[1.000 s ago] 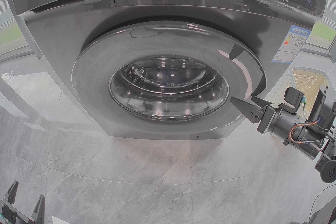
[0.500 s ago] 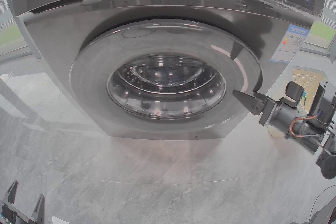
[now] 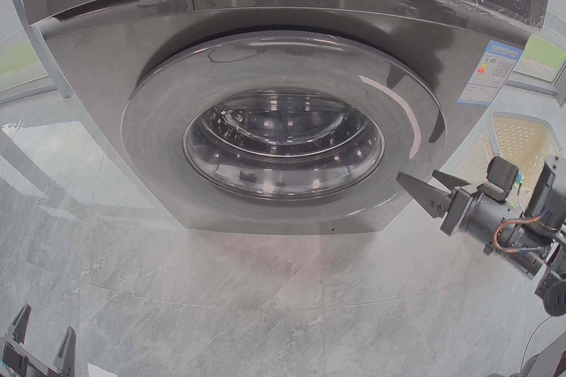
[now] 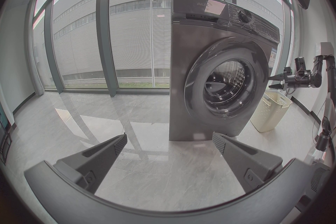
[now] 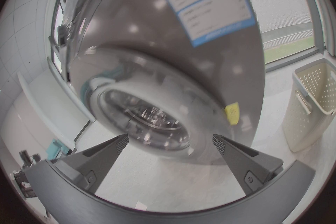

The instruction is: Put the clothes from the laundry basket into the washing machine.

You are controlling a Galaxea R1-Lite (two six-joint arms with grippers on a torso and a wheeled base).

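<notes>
Looking down from the head, the washing machine (image 3: 283,42) fills the top and middle of the picture, and its round door (image 3: 283,131) is shut. The right gripper (image 3: 416,173) sits at the middle right, just beside the door's right edge. Its two fingers are apart and hold nothing. I think it has just pushed the door shut and is backing away. The laundry basket (image 3: 519,139) peeks out at the right edge, behind that arm. The left gripper (image 3: 46,320) is in the lower left corner, well away from the machine, also spread open and empty.

From the left wrist, the left gripper hangs over the bare floor (image 4: 87,112). The whole machine stands far off, with the basket close by its side.

From the right wrist, the door is very near, between the wide open fingers. The basket stands off to one side of the machine. I cannot tell if clothes are inside it
</notes>
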